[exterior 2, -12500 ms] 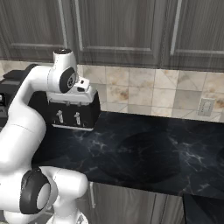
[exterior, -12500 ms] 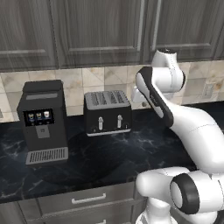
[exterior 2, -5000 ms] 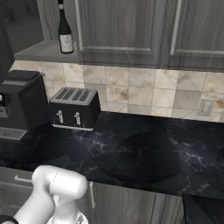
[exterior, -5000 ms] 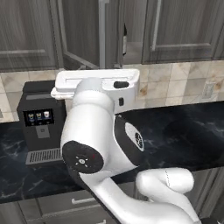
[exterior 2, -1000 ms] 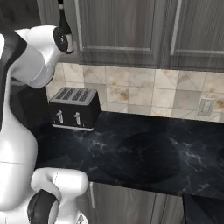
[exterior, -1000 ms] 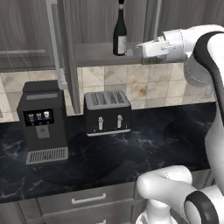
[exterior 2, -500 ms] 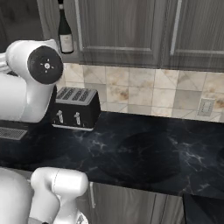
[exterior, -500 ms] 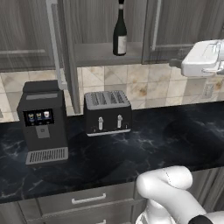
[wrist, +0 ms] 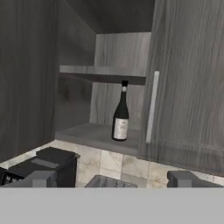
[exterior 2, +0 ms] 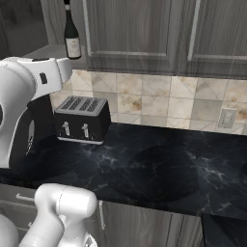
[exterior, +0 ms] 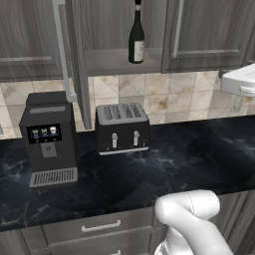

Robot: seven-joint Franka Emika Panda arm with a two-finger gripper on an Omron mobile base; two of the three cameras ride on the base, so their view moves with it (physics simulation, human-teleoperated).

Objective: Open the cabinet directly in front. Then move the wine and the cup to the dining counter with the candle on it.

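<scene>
The wood-grain cabinet point(wrist: 105, 78) stands with its left door swung open; the right door with its silver bar handle could block a sideways reach. The smooth, tall, narrow glass wine point(wrist: 120, 114) stands near the lower shelf's front edge, easily toppled. The claw point(wrist: 111, 178) is spread wide, empty.

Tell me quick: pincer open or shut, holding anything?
Pincer: open and empty, pulled back from the wine in the cabinet.
</scene>
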